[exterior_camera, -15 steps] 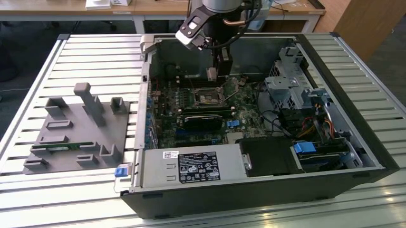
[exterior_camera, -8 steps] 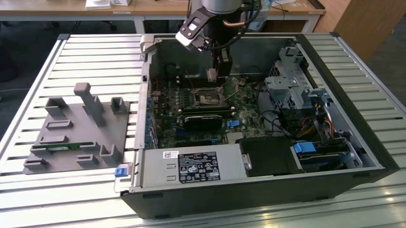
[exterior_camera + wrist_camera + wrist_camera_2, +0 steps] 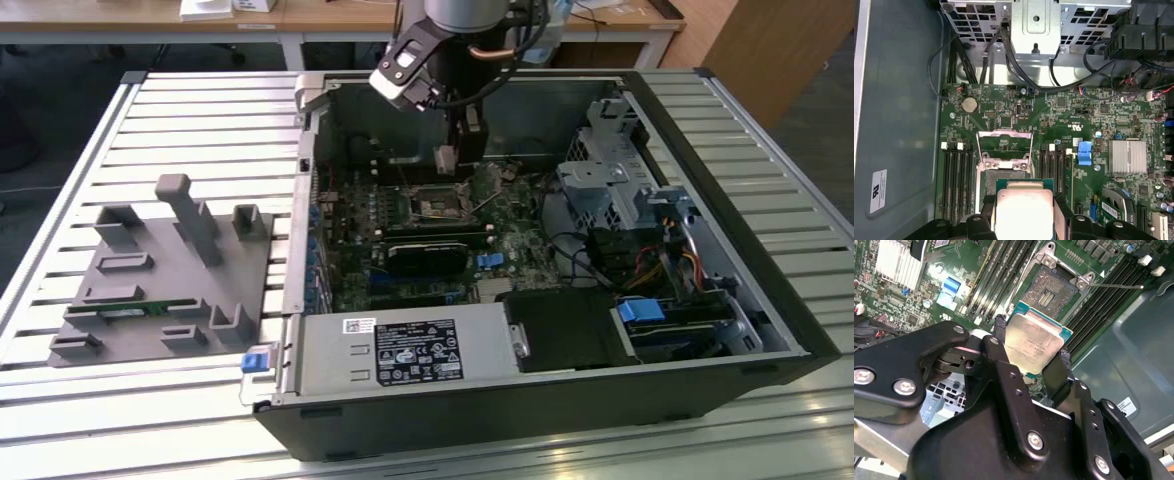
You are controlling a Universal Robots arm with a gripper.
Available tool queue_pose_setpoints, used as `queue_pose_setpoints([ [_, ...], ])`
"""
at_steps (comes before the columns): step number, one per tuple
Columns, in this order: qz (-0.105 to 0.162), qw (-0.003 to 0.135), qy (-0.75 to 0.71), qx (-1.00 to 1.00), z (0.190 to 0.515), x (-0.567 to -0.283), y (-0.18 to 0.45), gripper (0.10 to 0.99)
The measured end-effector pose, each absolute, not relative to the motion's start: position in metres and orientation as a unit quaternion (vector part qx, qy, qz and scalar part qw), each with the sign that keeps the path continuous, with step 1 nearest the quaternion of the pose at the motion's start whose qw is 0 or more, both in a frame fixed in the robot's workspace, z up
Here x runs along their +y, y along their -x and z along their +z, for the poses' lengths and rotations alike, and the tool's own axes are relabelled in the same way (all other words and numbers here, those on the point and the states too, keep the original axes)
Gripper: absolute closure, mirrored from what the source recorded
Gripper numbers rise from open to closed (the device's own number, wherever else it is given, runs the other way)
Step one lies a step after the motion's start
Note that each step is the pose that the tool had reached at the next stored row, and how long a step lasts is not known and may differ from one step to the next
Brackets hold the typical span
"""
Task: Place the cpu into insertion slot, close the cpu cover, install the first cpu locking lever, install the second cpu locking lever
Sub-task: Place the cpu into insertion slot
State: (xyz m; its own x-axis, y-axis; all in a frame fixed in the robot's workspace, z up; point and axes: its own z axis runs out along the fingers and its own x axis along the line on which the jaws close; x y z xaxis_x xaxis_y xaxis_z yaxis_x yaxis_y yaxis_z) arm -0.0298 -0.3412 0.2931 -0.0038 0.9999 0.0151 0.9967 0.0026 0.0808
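My gripper [image 3: 451, 162] hangs inside the open computer case, just above the motherboard. It is shut on the cpu [image 3: 1035, 342], a flat square chip with a dull silver top, pinched at two opposite edges by the black fingers [image 3: 998, 335]. In both wrist views the cpu [image 3: 1024, 212] hovers close over the insertion slot [image 3: 1053, 289], partly covering it and apart from it. The insertion slot [image 3: 438, 203] is a dark square socket with a silver rim. The cpu cover [image 3: 1004, 136], a thin silver frame, stands flipped open beside the socket. A thin wire lever [image 3: 1116, 286] sticks out sideways.
Long black memory slots [image 3: 956, 175] flank the socket on both sides. A black card [image 3: 427, 252] and the grey power supply box [image 3: 400, 352] lie nearer in the case, with a drive cage [image 3: 601, 180] on the exterior view's right. A grey fixture tray [image 3: 160, 270] sits outside the case on the exterior view's left.
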Motion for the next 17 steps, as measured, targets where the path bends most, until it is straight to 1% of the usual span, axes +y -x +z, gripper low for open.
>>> queue_pose_setpoints([
  [17,0.034,0.023,-0.705,0.708,0.2867,-0.3411,0.0298,0.545],
])
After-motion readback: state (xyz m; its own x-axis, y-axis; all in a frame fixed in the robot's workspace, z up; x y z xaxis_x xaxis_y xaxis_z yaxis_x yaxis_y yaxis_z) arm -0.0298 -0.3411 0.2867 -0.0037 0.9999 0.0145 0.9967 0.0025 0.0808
